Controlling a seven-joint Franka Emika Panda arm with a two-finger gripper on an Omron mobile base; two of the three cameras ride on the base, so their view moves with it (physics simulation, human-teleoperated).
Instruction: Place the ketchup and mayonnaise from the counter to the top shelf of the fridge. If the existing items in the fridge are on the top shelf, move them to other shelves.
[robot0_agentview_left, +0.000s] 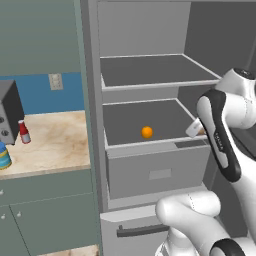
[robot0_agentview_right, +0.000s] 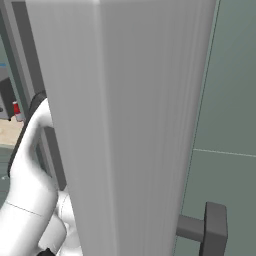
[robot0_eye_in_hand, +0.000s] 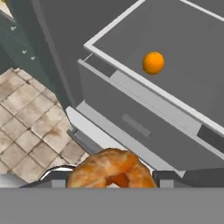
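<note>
1. Since the gripper (robot0_eye_in_hand: 112, 183) sits at the bottom of the hand view with a browned, ring-shaped pastry (robot0_eye_in_hand: 111, 168) between its two dark tips, I judge it closed part-way on that lump, one of the existing items, with the jaws neither wide nor fully together.
2. The step in hand looks like moving this pastry off the top shelf (robot0_agentview_left: 152, 70) to a lower one. To do it well, carry it level over the white rim of the lower shelf (robot0_eye_in_hand: 175, 78) just ahead of the gripper, lower until it rests on the dark surface, then release.
3. Set it down well apart from the orange fruit (robot0_eye_in_hand: 153, 62), which lies on that shelf ahead of the gripper, so it is not nudged and set rolling.
4. Below the gripper and nearer than the shelf is the grey drawer (robot0_eye_in_hand: 135, 127); keep above its front so the wrist does not catch it.
5. Farther off, the top shelf of the fridge (robot0_agentview_left: 92, 100) looks bare in the left base view, ready for the bottles.
6. Far to the gripper's left on the counter (robot0_agentview_left: 55, 140), the ketchup (robot0_agentview_left: 23, 132) stands beside a dark appliance (robot0_agentview_left: 10, 112), and the mayonnaise (robot0_agentview_left: 4, 156) sits nearer the front edge, cut off by the frame.
7. Hard to make out: the finger tips' contact with the pastry lies at the frame's edge, the arm covers the gripper in the left base view, and the fridge door (robot0_agentview_right: 135, 125) blocks most of the right base view.
</note>
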